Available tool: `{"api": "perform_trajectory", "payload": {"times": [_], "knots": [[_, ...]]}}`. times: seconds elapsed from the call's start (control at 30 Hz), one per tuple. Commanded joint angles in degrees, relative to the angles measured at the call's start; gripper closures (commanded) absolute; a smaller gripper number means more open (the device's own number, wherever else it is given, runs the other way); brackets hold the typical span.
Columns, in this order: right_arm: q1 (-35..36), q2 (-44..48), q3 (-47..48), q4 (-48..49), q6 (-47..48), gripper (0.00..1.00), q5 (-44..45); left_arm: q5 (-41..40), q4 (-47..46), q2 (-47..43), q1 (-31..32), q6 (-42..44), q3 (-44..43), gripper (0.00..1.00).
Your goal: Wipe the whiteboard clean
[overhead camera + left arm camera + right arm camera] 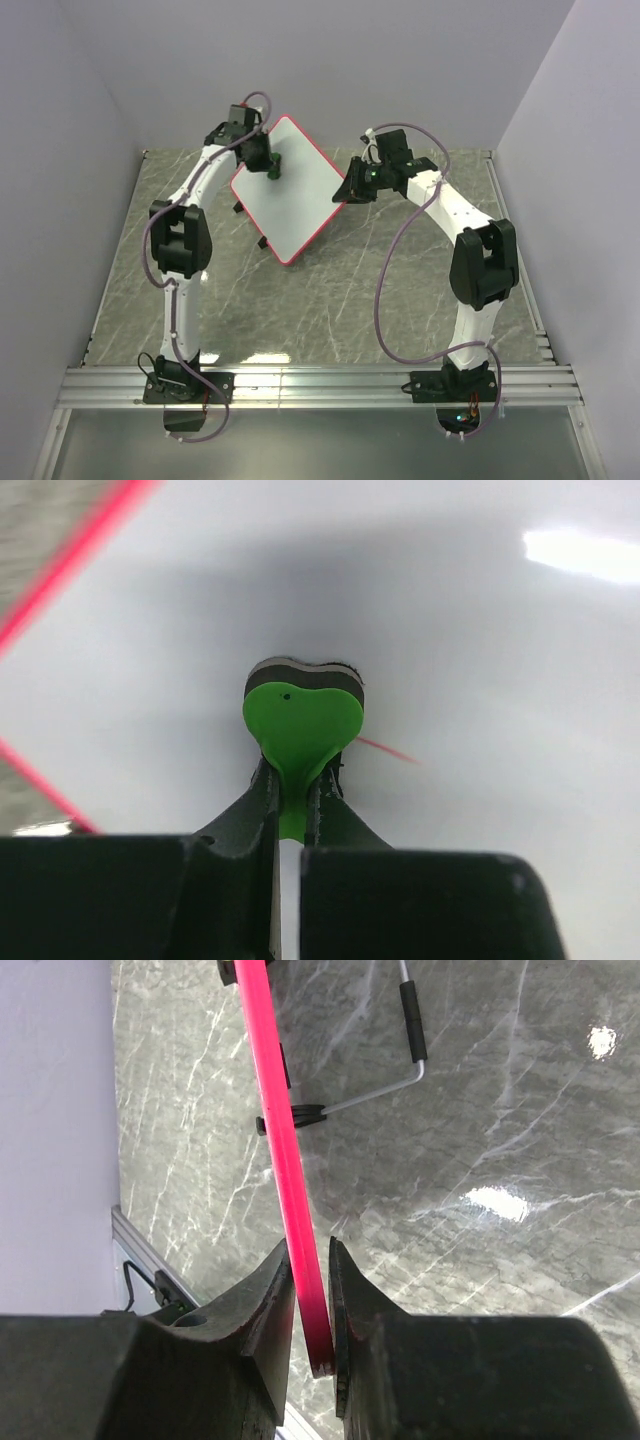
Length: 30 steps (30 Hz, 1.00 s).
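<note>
– Wiping is the step we have in hand, is it not? Where do we have the whiteboard [297, 200]?
– At the far middle of the table [330, 300], tilted, white face upward. Our right claw [312, 1305] is clamped on the red rim [285, 1160] at the board's right edge and steadies it. Whether its black feet [262, 243] touch the table we cannot tell.
– And our left claw [293, 785]?
– Pinched tight on the stem of the green eraser [302, 720], whose dark felt pad [300, 667] lies against the white face, near the board's far left edge.
– How much is left for us?
– From above we see no writing. Our left wrist view shows one thin red stroke [388, 749] just beside the pad, so we judge the job nearly done.
– Then what does the next move call for?
– We should slide the pad over that stroke, pressing evenly, while our right claw holds firm so that the board does not swing away.
</note>
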<state>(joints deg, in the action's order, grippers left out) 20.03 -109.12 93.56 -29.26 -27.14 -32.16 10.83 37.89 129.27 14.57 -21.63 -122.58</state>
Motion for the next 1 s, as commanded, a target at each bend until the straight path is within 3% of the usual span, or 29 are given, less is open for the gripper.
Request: {"api": "perform_trajectory", "payload": {"times": [0.0,0.3,0.5,0.67,0.97], "knots": [[2.47,0.31,0.04,-3.09,2.7,1.0,2.89,-2.92,2.02,5.02,-1.64,-0.08,1.99,1.0],[2.56,0.14,0.31,-3.26,2.7,1.0,2.63,-1.96,1.31,6.96,-3.67,-0.7,4.02,1.0],[2.56,-0.04,-0.04,-2.83,2.44,1.0,2.28,6.56,-1.76,3.63,-3.32,-1.66,3.67,1.0],[2.73,-0.39,-0.13,-2.39,2.09,1.0,2.02,10.78,-5.63,-0.42,-0.86,-2.28,2.62,1.0],[2.82,-1.09,1.1,-2.56,2.09,1.0,1.93,13.25,-4.23,0.45,4.06,-1.05,-1.96,1.0]]}}
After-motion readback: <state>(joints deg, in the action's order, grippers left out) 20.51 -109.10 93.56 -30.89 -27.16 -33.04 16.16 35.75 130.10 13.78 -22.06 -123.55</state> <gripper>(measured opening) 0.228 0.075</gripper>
